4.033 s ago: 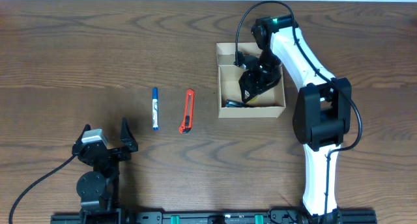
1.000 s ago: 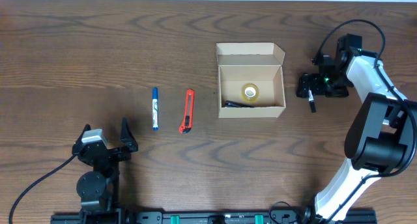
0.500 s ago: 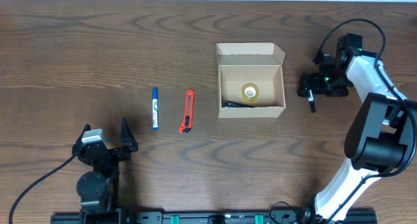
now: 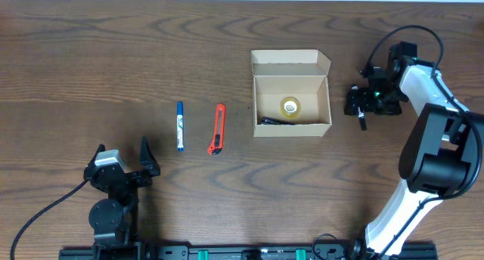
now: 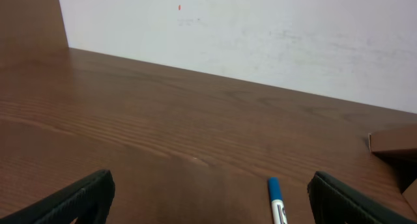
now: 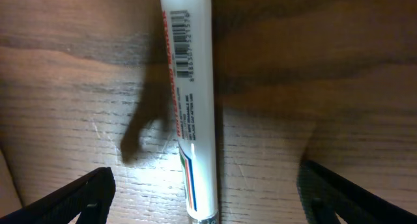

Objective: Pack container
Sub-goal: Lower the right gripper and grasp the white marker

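Hovering above a white pen (image 6: 189,87), the right gripper (image 6: 204,191) straddles it, fingers spread; the container (image 4: 292,128) sits open, well apart from them. Next, I judge: lower and pinch the barrel. The left gripper (image 5: 208,198) rests, fingers spread.

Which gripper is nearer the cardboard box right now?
Right. The right gripper hangs just right of the cardboard box, above a white pen; the left gripper sits far away, beyond the box cutter and blue marker.
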Tool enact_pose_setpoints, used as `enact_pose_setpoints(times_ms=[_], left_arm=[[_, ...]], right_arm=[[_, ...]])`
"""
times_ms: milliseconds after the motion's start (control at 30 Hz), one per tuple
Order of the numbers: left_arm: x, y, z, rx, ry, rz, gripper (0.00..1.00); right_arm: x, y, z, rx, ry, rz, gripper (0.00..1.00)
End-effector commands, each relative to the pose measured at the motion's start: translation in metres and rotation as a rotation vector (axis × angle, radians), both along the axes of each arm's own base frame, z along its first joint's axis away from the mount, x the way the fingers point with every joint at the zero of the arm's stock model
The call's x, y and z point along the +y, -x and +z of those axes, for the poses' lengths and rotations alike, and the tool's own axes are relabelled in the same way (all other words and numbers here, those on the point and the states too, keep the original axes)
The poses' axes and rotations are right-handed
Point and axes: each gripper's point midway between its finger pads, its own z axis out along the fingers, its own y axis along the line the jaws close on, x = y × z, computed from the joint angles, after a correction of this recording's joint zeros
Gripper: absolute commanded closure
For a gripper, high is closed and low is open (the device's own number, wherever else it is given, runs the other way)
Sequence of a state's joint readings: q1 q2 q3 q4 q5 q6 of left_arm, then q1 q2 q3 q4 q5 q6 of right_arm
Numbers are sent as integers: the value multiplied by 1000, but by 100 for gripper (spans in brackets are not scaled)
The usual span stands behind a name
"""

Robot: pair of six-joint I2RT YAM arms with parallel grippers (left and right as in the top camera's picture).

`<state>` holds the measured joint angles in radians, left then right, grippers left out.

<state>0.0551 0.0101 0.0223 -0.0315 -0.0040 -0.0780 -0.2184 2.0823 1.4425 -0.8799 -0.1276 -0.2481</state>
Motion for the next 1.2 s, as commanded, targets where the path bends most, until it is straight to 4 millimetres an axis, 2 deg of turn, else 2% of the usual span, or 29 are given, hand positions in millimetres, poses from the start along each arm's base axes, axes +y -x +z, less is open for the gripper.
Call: enact_pose_setpoints(times_ms=[0,200,367,567,700,800,1033,1167], left_arm=[[3,1,-18,55,-4,18,4],[3,1,-18,55,-4,18,5],[3,1,-18,55,-4,18,5],[3,1,-18,55,-4,18,5],[3,1,-18,55,-4,18,5],[3,1,-18,55,-4,18,5],[3,1,-18,55,-4,18,5],[3,1,-18,55,-4,18,5]], right_arm=[[0,-1,-8,19,-4,-6,9],[0,-1,-9,19,-4,-6,9],[0,-1,-9,19,-4,-6,22],[1,0,-9,21,-4,-6,25],[1,0,-9,23,-5,-10,32],[1,0,-9,24,-5,-14,46],[-2,2,-9,35,11,-32,51],[-2,3,-9,38,10,-33,62]])
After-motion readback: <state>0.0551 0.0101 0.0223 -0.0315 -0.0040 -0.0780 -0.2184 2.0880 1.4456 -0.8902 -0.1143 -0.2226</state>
